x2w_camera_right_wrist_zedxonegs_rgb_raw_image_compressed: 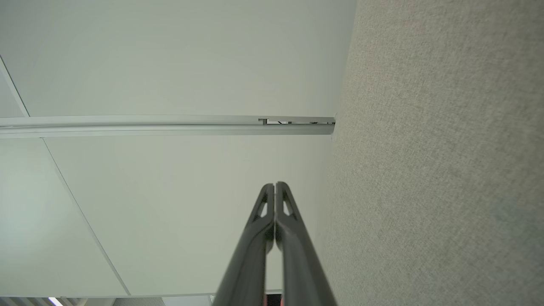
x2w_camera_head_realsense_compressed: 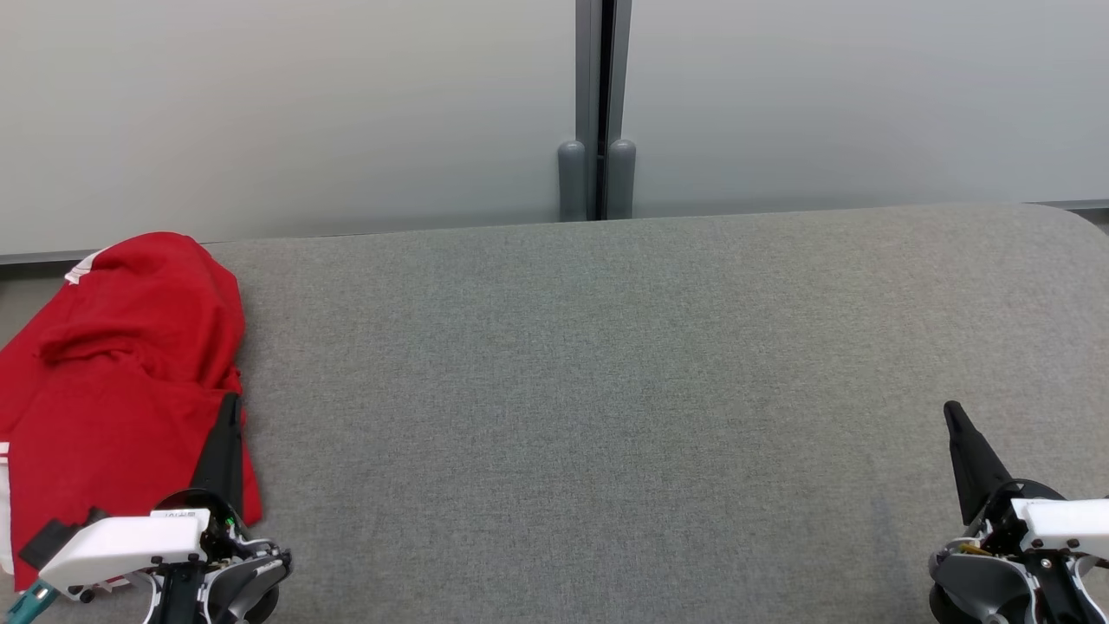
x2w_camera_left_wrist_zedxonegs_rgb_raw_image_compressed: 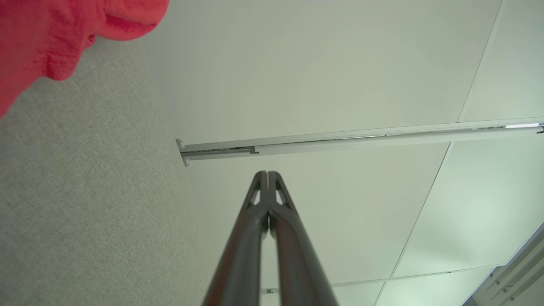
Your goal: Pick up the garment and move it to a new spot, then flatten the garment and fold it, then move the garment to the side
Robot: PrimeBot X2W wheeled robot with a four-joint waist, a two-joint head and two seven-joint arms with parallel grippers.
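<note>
Garment, red and crumpled, with white markings too small to read, is lying bunched at the nine o'clock edge of the grey fabric surface. Left gripper is sitting clenched and empty at seven o'clock, just beside the cloth's edge. Right gripper is sitting clenched and empty at four o'clock.
</note>
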